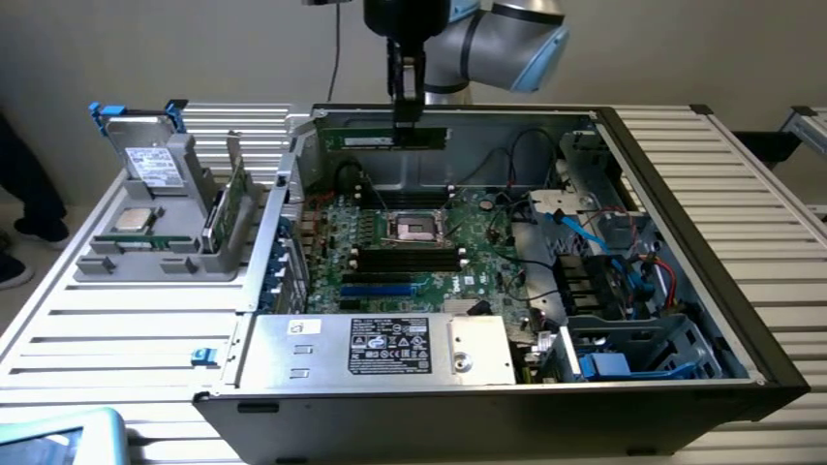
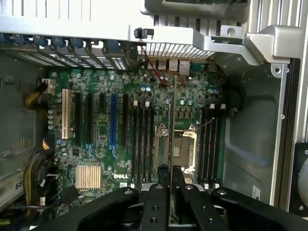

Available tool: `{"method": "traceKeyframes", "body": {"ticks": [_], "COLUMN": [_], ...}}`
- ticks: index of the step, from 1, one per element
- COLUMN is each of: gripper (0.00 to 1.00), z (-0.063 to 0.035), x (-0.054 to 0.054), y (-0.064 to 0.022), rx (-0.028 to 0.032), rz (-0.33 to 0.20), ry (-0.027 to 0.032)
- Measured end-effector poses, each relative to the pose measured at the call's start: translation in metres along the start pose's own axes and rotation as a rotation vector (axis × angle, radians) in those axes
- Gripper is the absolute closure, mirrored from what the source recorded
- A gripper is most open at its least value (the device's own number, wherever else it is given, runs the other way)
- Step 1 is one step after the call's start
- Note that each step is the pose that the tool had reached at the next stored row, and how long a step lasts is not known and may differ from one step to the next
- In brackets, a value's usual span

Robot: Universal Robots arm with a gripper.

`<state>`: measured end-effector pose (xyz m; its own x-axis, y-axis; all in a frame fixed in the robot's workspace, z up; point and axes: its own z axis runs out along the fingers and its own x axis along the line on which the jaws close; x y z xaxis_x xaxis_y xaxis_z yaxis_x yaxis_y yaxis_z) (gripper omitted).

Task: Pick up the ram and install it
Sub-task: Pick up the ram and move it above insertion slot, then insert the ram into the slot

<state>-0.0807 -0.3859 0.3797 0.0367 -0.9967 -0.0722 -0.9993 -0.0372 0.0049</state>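
We see the open computer case [image 1: 672,184] lying on its side on the slatted table [image 1: 116,329], its walls standing up all round the motherboard [image 1: 387,276]. The freest room lies over the middle of the board, above the processor socket [image 1: 416,227] and the black memory slots [image 1: 407,257] just in front of it. Toward the exterior view's right the space is crowded by cables [image 1: 607,247] and drive bays. The near edge is taken up by the silver power supply [image 1: 375,346]. Outside the case wall, on the exterior view's left, a grey holder [image 1: 155,257] stands on the table with parts in it. The hand [image 1: 407,114] hangs above the far part of the case, near the back wall, and it is closed on the ram [image 1: 368,139], pinching its upper edge. The stick hangs level below the hand, its long side running across the exterior view, clear of the board beneath. In the wrist view we look down past the hand [image 2: 169,180]. There the ram [image 2: 171,130] shows edge-on as a thin line between the two fingers [image 2: 162,175], parallel to the memory slots [image 2: 142,144] and just beside the processor socket [image 2: 184,149].
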Motion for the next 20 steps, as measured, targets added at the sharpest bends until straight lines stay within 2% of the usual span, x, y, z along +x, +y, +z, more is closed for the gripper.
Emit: {"method": "traceKeyframes", "body": {"ticks": [2, 6, 8, 11, 14, 20], "gripper": [0.85, 0.85, 0.85, 0.85, 0.85, 0.85], "z": [0.0018, 0.0042, 0.0059, 0.0090, 0.0106, 0.0108], "x": [-0.0025, -0.0037, -0.0035, -0.0028, 0.0000, 0.0001], "y": [-0.0045, -0.0090, -0.0104, -0.0106, -0.0105, -0.0105], "rx": [0.0003, 0.0031, 0.0050, 0.0100, 0.0122, 0.0124], "rz": [0.000, 0.008, 0.013, 0.014, 0.014, 0.014], "ry": [0.0038, 0.0162, 0.0191, 0.0203, 0.0202, 0.0204]}}
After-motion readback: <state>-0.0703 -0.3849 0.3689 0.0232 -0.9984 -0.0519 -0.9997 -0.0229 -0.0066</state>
